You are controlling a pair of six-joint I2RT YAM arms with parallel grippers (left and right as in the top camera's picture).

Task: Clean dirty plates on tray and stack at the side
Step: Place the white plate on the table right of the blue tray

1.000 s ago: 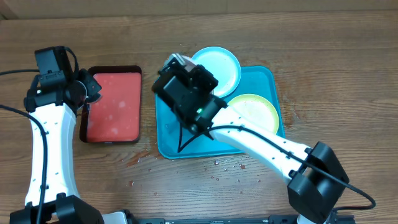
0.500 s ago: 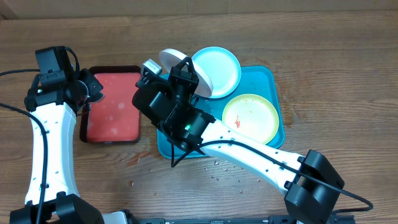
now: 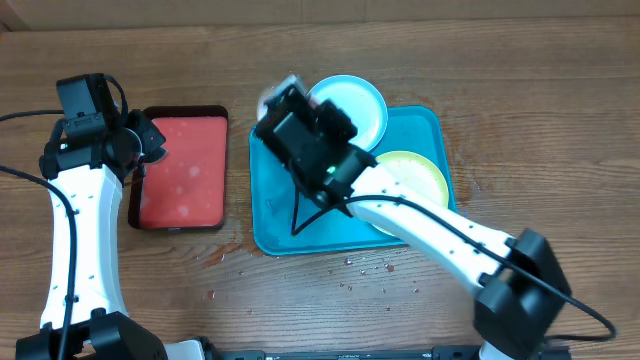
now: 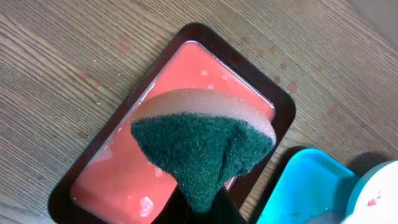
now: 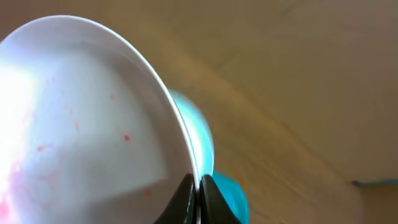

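Note:
My right gripper [image 5: 198,186] is shut on the rim of the white plate [image 5: 81,124] and holds it on edge above the turquoise tray [image 3: 268,215]. Red smears show on the plate's face. In the overhead view the gripper [image 3: 292,108] hides most of that plate [image 3: 271,94]. The light blue plate [image 3: 352,110] rests on the tray's far rim. The yellow-green plate [image 3: 418,172] lies in the tray, partly under my right arm. My left gripper [image 4: 199,208] is shut on a green-faced sponge [image 4: 199,146] above the red tray [image 4: 124,174].
The red tray [image 3: 180,170] with a dark rim holds pinkish liquid, left of the turquoise tray. Water drops lie on the wooden table [image 3: 350,265] in front of the tray. The turquoise tray's corner [image 4: 305,186] shows in the left wrist view.
My right arm swung the white plate left toward the red tray, then back right over the turquoise tray. The left arm and sponge have not moved.

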